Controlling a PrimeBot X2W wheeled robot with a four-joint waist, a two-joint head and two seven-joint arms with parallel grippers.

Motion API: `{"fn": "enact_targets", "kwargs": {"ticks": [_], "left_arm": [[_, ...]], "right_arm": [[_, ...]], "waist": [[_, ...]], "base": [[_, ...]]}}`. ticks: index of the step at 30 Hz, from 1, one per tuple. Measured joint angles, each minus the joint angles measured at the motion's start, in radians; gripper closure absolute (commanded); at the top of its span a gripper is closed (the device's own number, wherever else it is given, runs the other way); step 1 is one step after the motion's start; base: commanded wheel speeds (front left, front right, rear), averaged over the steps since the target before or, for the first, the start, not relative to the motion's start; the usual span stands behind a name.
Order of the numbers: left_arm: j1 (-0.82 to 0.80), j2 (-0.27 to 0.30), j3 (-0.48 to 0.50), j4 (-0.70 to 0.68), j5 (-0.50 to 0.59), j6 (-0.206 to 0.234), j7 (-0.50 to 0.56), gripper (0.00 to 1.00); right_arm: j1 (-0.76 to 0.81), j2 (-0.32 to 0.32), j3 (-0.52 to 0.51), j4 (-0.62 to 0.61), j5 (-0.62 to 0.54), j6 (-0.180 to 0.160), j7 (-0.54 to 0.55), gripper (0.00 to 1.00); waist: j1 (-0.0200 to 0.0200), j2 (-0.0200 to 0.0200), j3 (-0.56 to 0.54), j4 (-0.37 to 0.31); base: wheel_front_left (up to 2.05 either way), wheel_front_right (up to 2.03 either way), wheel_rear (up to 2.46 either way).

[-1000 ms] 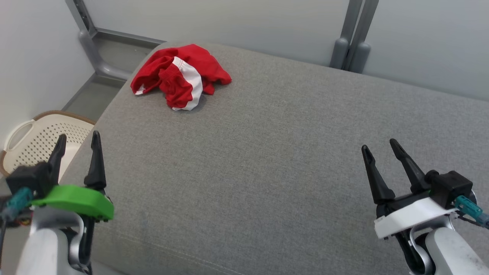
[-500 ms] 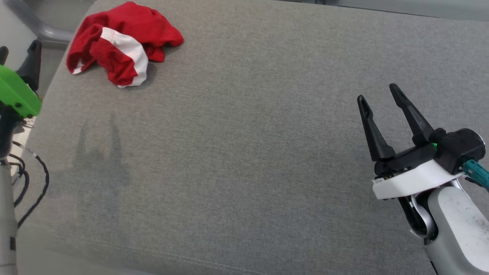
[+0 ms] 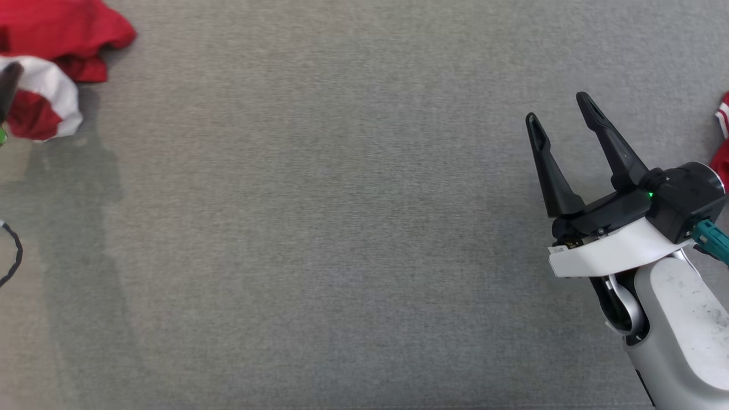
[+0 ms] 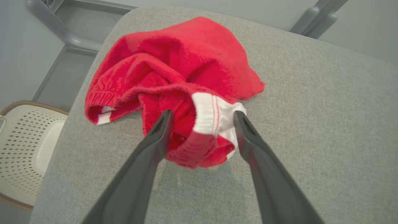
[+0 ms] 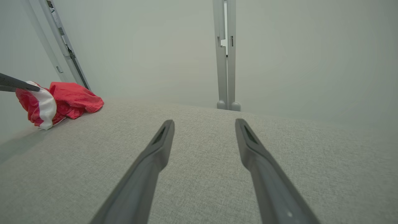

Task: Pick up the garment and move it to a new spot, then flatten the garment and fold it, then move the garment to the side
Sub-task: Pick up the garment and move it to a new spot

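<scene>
At far-left corner of surface, garment sits bunched, left tool spread astride it, not yet gripping; right tool spread, idle. Pick-up, flatten, fold & side move all left to do

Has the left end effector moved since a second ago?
Yes. The left end effector has gone forward to the crumpled red-and-white garment on the grey cushion, open fingers flanking it.
</scene>
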Motion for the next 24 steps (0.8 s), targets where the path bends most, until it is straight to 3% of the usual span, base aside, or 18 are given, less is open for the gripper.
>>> {"fn": "enact_targets", "kwargs": {"ticks": [1,2,3,4,13,24], "left_arm": [[0.0,0.008,-0.02,0.015,-0.017,0.0,0.015,0.0],[0.0,0.012,-0.032,0.025,-0.027,0.0,0.02,0.19],[-0.001,0.016,-0.043,0.034,-0.038,0.0,0.018,0.78],[-0.003,0.022,-0.052,0.04,-0.045,0.0,0.007,0.98],[-0.025,0.075,-0.171,0.059,-0.105,0.0,-0.034,1.0],[-0.079,0.122,-0.422,-0.113,-0.071,0.0,-0.05,1.0]], "right_arm": [[0.0,0.002,-0.001,0.0,0.0,0.0,0.0,0.0],[0.0,0.003,-0.003,0.0,0.0,0.0,0.0,0.0],[0.0,0.004,-0.005,-0.001,-0.001,0.0,0.0,0.0],[0.001,0.006,-0.008,-0.001,-0.002,0.0,0.0,0.0],[0.002,0.027,-0.002,0.019,-0.004,0.0,0.0,0.0],[0.053,0.071,0.0,0.078,0.025,0.0,0.0,0.0]], "waist": [[0.0,0.0,0.008,-0.013],[0.0,0.0,0.014,-0.023],[0.0,0.0,0.021,-0.034],[0.0,0.0,0.027,-0.044],[0.0,0.0,0.019,-0.077],[-0.0002,0.0,-0.127,-0.084]], "base": [[0.0,0.0,0.0],[0.0,0.0,0.0],[0.0,0.0,0.0],[0.0,0.0,0.0],[0.0,0.0,0.0],[0.0,0.0,0.0]]}}
